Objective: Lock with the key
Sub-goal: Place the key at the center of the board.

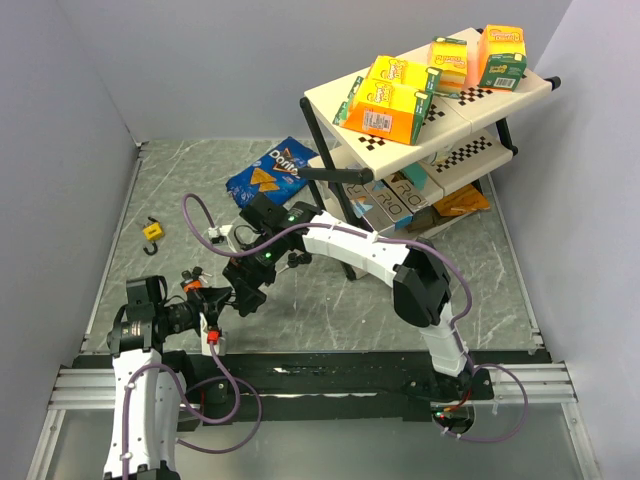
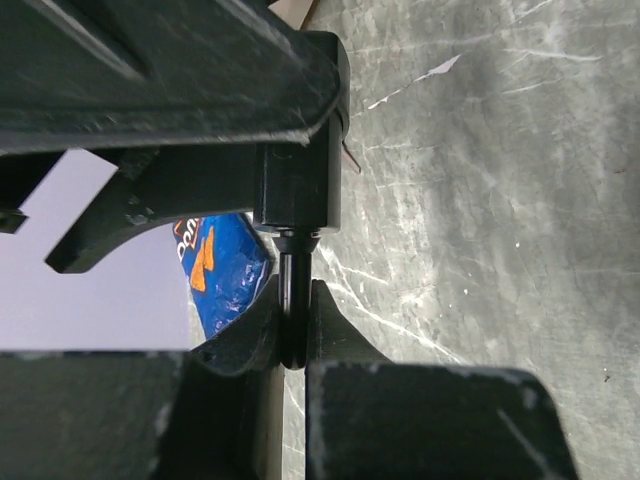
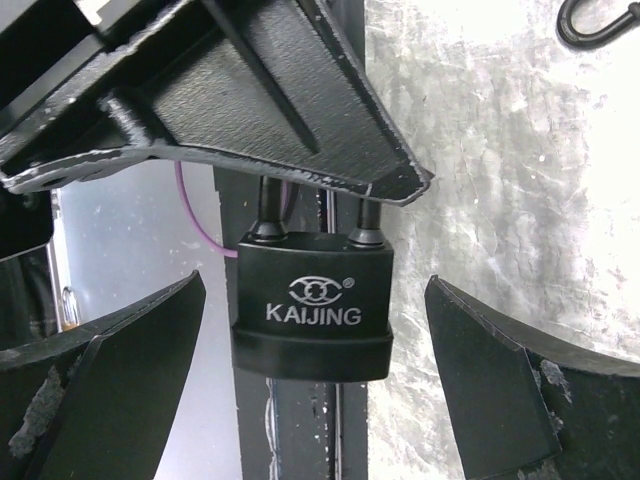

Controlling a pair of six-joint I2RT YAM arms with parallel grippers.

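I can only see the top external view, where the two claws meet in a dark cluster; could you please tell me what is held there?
Observer: The left claw is shut on the shackle of a black KAIJING padlock.
Operator: Thank you. Is the right claw gripping it as well?
Observer: No. The right claw is open, and its fingers stand apart on either side of the padlock's body without touching it.
Operator: Is the shackle swung open?
Observer: No. In the right wrist view both shackle legs meet the top of the body.
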